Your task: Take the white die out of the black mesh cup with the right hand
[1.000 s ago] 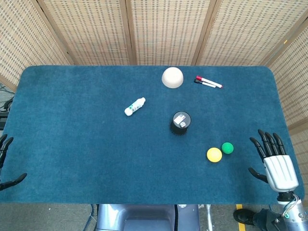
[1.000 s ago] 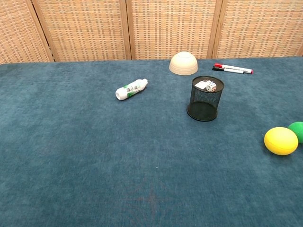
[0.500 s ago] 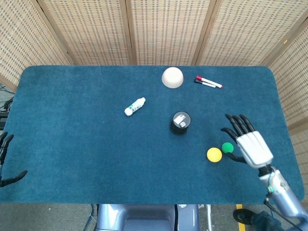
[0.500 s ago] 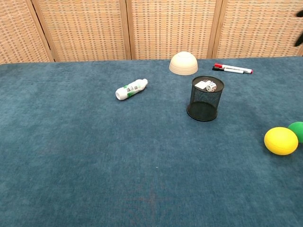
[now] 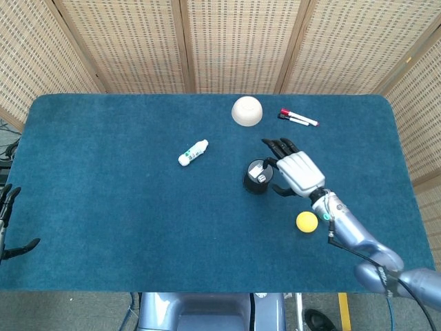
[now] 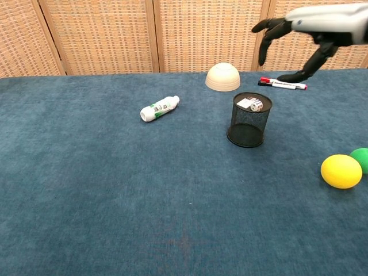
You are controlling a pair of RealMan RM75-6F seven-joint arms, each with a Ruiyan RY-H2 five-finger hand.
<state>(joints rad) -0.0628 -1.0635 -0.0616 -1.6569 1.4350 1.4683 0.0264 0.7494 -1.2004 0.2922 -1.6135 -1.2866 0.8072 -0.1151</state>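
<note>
White die (image 6: pixel 256 106) is not yet picked from the black mesh cup (image 6: pixel 249 121); the right hand (image 5: pixel 298 171), spread wide and holding nothing, is held just above. Next, fingers must be dipped inside.

a small white bottle (image 5: pixel 193 152) with a green label lies on its side on the blue table (image 5: pixel 103 207). a cream bowl (image 5: pixel 247 111) sits upside down near the far edge, two markers (image 5: pixel 298 118) just beside it. a yellow ball (image 6: pixel 341 171) touches a green ball (image 6: pixel 361 159).
</note>
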